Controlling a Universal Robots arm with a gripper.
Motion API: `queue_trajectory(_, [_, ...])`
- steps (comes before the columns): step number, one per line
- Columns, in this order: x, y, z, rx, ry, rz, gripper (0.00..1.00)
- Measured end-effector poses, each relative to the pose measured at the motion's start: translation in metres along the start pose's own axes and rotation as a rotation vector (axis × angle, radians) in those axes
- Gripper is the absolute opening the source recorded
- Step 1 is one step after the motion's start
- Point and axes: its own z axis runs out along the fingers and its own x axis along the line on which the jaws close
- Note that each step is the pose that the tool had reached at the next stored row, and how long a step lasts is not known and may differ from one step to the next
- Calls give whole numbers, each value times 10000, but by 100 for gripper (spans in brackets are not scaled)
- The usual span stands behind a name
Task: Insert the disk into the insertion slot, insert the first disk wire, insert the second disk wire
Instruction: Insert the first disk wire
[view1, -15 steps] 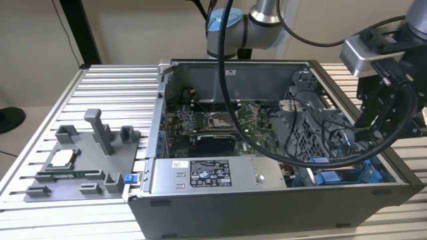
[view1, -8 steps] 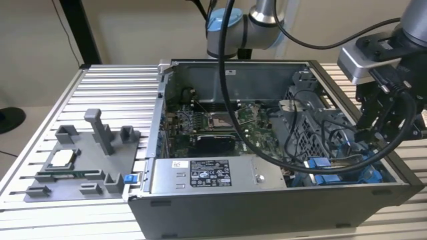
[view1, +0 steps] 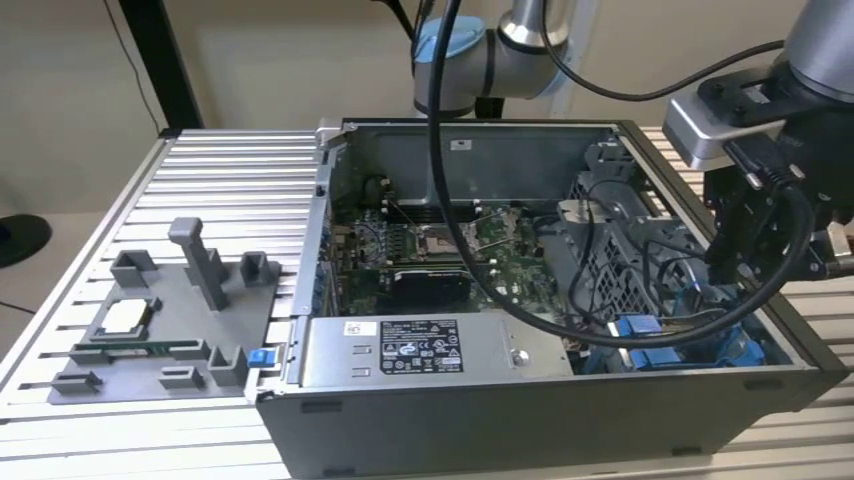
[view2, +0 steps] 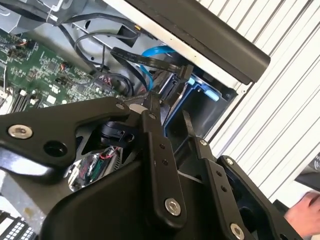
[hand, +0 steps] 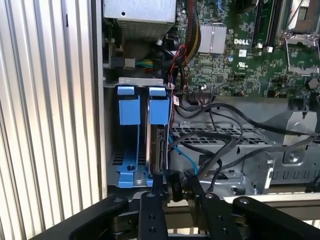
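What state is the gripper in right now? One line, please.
Gripper: open around a black wire connector, at the inserted disk.

Black connector (hand: 174, 181) between the tool's (hand: 175, 187) open fingers (just beside the seated disk (hand: 160, 147))

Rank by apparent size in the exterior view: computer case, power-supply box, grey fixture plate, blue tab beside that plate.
Largest first:
computer case
grey fixture plate
power-supply box (close to the plate)
blue tab
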Motion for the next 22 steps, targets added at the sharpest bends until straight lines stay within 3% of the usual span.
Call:
queue_trajectory(6, [1, 4, 18, 11, 7, -5, 0])
queue_trajectory(11, [75, -13, 37, -72, 64, -5, 0])
queue_trajectory(22, [130, -55, 117, -675, 78, 127, 0])
